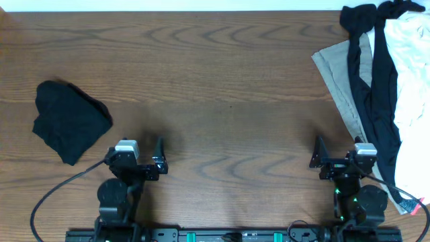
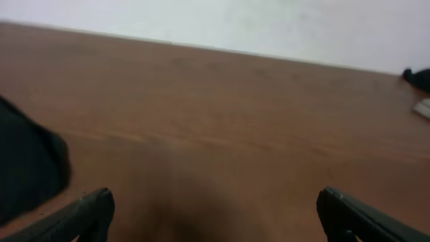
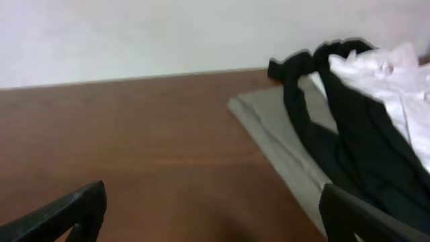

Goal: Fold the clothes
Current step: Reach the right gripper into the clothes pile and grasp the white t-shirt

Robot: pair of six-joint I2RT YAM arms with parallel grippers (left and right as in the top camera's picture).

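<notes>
A crumpled black garment (image 1: pixel 70 121) lies alone at the table's left; its edge (image 2: pixel 27 168) shows at the left of the left wrist view. At the far right lies a pile of clothes: a flat beige piece (image 1: pixel 342 81) (image 3: pixel 282 134), a long black piece (image 1: pixel 379 87) (image 3: pixel 349 134) draped over it, and a white piece (image 1: pixel 413 60) (image 3: pixel 390 81) beside them. My left gripper (image 1: pixel 134 142) (image 2: pixel 215 215) hangs open over bare wood, right of the black garment. My right gripper (image 1: pixel 356 142) (image 3: pixel 215 215) is open too, just left of the pile, holding nothing.
The brown wooden table (image 1: pixel 222 81) runs wide between the two lots of clothes. Both arm bases sit on a black rail (image 1: pixel 215 235) at the front edge. A pale wall (image 2: pixel 269 23) stands behind the table's far edge.
</notes>
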